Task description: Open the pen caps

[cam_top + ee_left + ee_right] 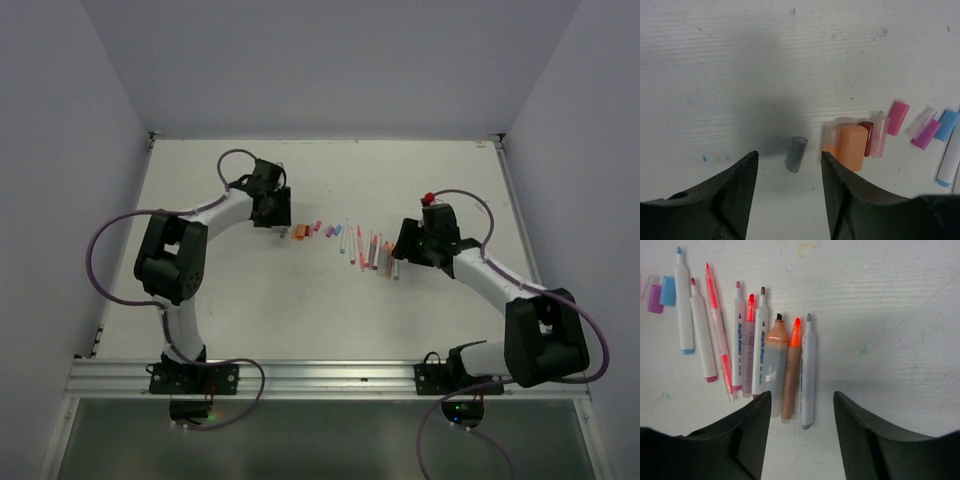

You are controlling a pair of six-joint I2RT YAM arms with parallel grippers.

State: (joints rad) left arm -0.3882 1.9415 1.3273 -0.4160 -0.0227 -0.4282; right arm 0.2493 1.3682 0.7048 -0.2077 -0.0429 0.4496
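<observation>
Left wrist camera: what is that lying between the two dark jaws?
A short grey pen cap lies loose on the white table, touching neither jaw. The left wrist view shows it plainly.

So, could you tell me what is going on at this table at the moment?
Two robot arms are working on uncapping markers. The left gripper is open over a grey cap that lies on the table, beside a cluster of loose caps. The right gripper is open above a row of pens lying side by side with their tips bare, a grey-tipped pen at the end nearest it. Neither gripper holds anything.
</observation>
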